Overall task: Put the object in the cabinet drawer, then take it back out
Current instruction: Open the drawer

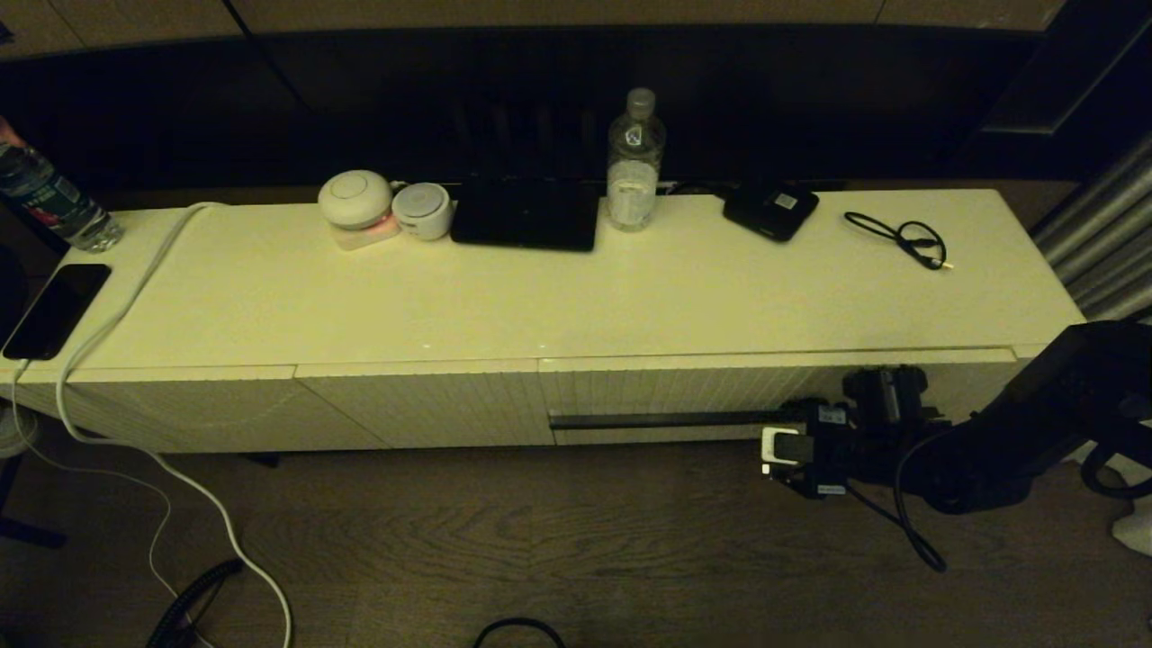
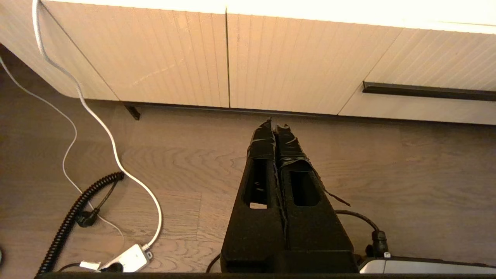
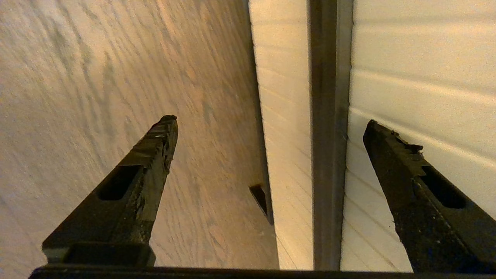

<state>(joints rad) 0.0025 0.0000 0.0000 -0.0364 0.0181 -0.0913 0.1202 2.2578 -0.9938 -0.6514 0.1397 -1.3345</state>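
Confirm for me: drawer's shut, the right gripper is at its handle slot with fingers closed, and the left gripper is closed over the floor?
Not quite. The right wrist view shows the right gripper open, fingers spread either side of the handle slot. The drawer is shut, and the left gripper is closed over the floor.

no readable text, labels too small to read

Two clear plastic water bottles (image 1: pixel 635 162) (image 1: pixel 49 193), two round white devices (image 1: pixel 355 199) (image 1: pixel 423 211), one black phone (image 1: pixel 56 309), one looped black cable (image 1: pixel 903 238) sitting on the counter (image 1: pixel 576 288).
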